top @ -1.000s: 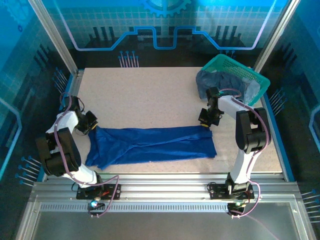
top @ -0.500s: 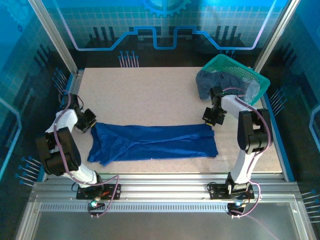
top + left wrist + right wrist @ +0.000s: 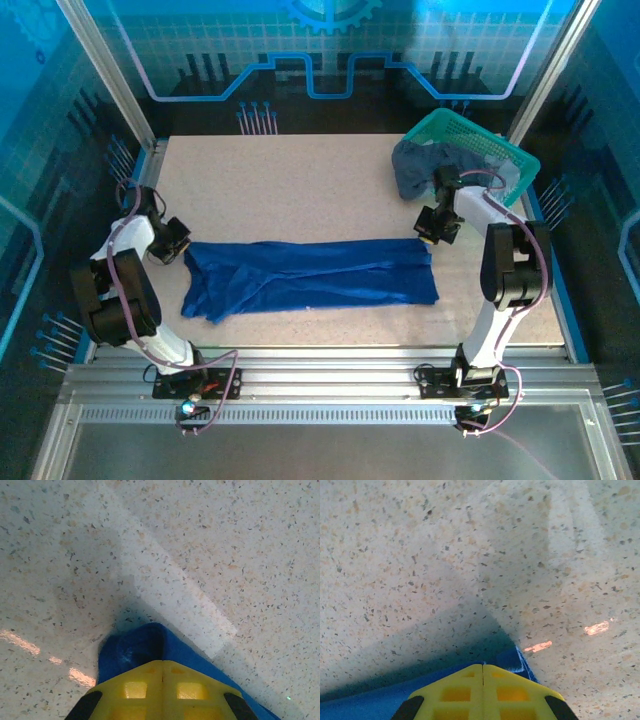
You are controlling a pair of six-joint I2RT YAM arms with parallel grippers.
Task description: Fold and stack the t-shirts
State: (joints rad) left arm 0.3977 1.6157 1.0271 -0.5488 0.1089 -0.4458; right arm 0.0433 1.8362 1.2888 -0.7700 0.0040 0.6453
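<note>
A royal blue t-shirt (image 3: 310, 275) lies stretched into a long band across the middle of the table. My left gripper (image 3: 175, 241) is shut on its far-left corner, and my right gripper (image 3: 432, 229) is shut on its far-right corner. In the left wrist view the yellow jaws of the left gripper (image 3: 162, 663) meet over a fold of the blue t-shirt (image 3: 135, 647). In the right wrist view the right gripper (image 3: 483, 666) pinches the hemmed corner of the shirt (image 3: 517, 661). More grey-blue t-shirts (image 3: 425, 165) spill from the basket.
A teal mesh basket (image 3: 505, 155) stands at the back right corner, close behind my right arm. The speckled tabletop (image 3: 290, 190) stretches bare behind the shirt. Metal rails edge the table on both sides.
Both grippers have moved away from me and slightly apart, dragging the blue t-shirt further back on the table and pulling it flatter.
</note>
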